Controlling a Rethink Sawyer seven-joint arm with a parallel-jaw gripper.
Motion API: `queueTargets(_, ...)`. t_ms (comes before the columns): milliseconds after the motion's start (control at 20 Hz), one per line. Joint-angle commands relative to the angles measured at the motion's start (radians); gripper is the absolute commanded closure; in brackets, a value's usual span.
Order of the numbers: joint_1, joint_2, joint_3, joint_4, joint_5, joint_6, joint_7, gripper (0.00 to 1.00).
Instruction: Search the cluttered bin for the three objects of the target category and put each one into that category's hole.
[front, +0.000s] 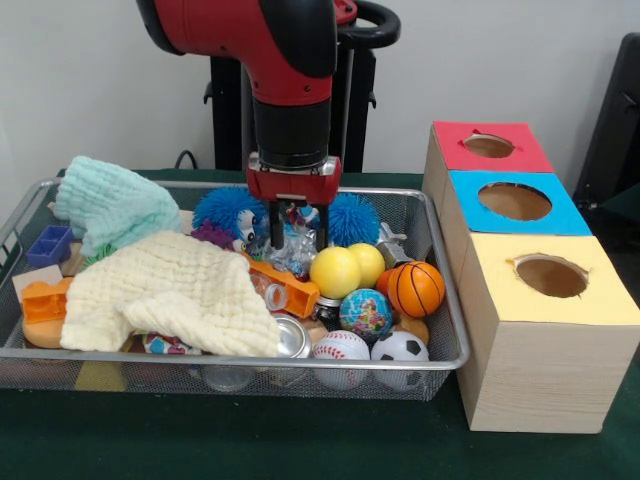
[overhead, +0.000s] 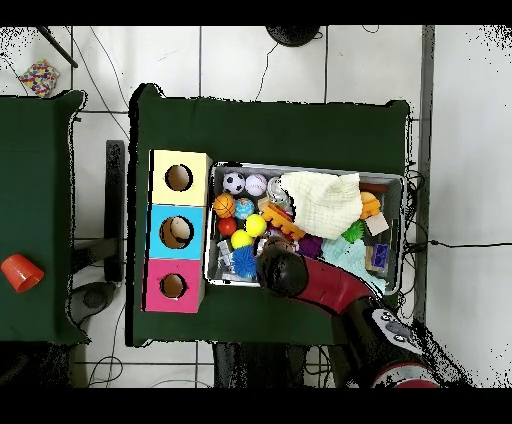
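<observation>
We read the front view from left to right. The bin (front: 440, 362), a wire-mesh tray, rests on the green table (front: 300, 445). At its left lie a mint cloth (front: 110, 205) and a cream cloth (front: 170, 295) draped over orange blocks (front: 40, 300). At centre the claw (front: 297, 240) hangs inside the bin with its fingers apart, their tips down among a clear crinkled item just beside a blue spiky ball (front: 225, 212). Further right we see two yellow balls (front: 335, 272), a small basketball (front: 415, 288), a globe ball (front: 365, 313), a baseball (front: 340, 348) and a soccer ball (front: 400, 348). Beside the bin stands a wooden box (front: 530, 350) with red (front: 489, 146), blue (front: 515, 202) and yellow (front: 551, 276) holes.
</observation>
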Motion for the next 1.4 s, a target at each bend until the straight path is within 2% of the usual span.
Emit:
queueTargets(50,0.014,0.1,-0.012,-0.082,0.017,0.148,0.114,0.0)
queueTargets(1050,0.014,0.102,-0.003,-0.093,0.006,0.184,0.099,0.0)
queueTargets(1100,0.012,0.102,-0.001,-0.095,0.004,0.186,0.096,1.0)
queueTargets(1400,0.005,0.101,0.006,-0.098,-0.003,0.201,0.084,1.0)
